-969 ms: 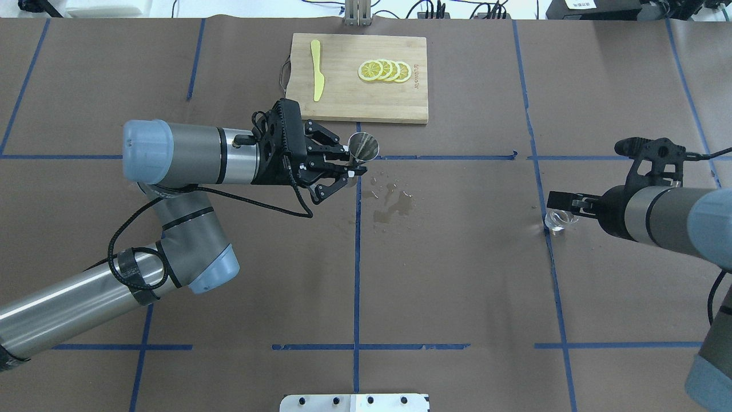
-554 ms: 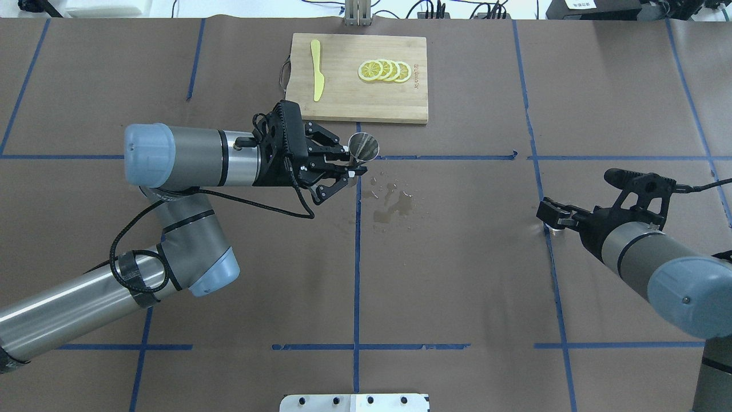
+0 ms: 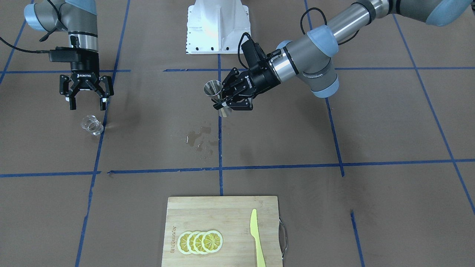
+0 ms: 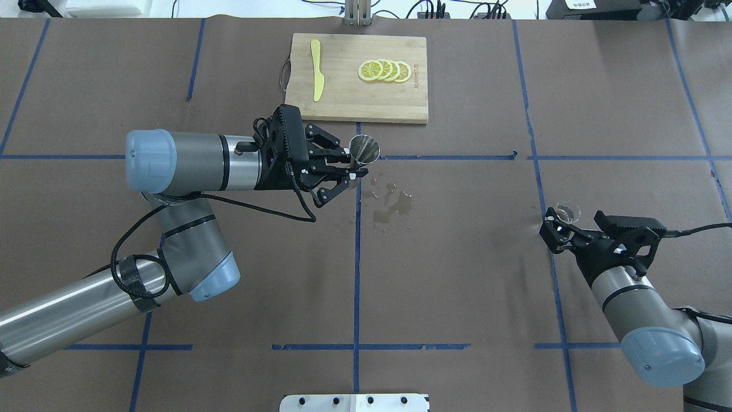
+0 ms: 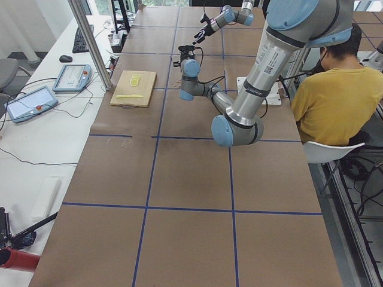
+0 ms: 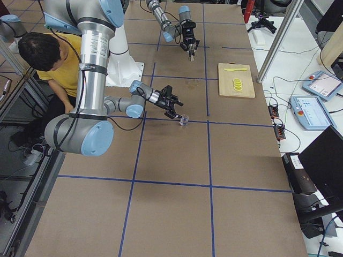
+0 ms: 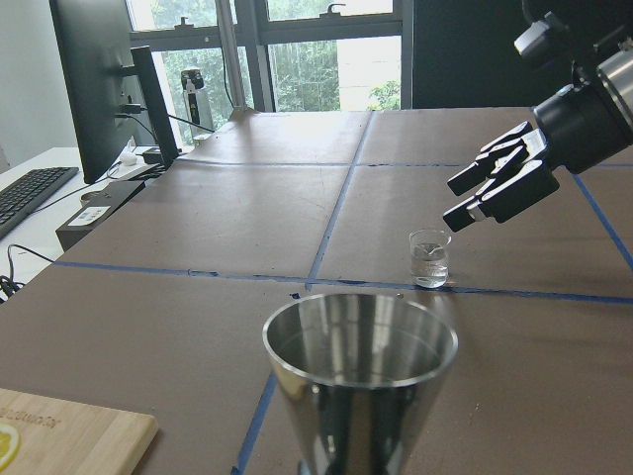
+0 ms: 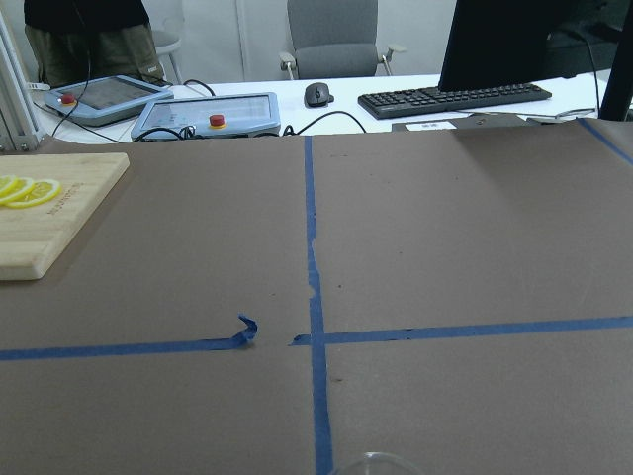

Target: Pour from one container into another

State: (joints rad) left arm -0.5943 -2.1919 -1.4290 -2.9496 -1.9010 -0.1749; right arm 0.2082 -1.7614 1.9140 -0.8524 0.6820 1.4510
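Note:
The steel jigger [image 4: 364, 148] hangs over the table's middle with its mouth up, and my left gripper [image 4: 350, 166] is shut on its waist; the front-facing view shows the jigger [image 3: 214, 89] too. The small clear glass cup [image 4: 567, 212] stands on the paper at the right, on a blue tape line. My right gripper [image 4: 552, 228] is open, just short of the cup and not touching it. In the front-facing view the right gripper [image 3: 87, 106] sits above the cup [image 3: 92, 125]. The left wrist view shows the cup [image 7: 428, 259] beyond the jigger's rim [image 7: 359, 336].
A wet spill [image 4: 392, 201] marks the paper right of the jigger. At the far middle lies a wooden cutting board [image 4: 349, 100] with lemon slices [image 4: 384, 70] and a yellow knife [image 4: 316, 70]. A white mount [image 4: 354, 402] is at the near edge.
My right arm has swung round and lowered its open gripper toward the glass cup, which still stands free. The left arm with the jigger has barely moved.

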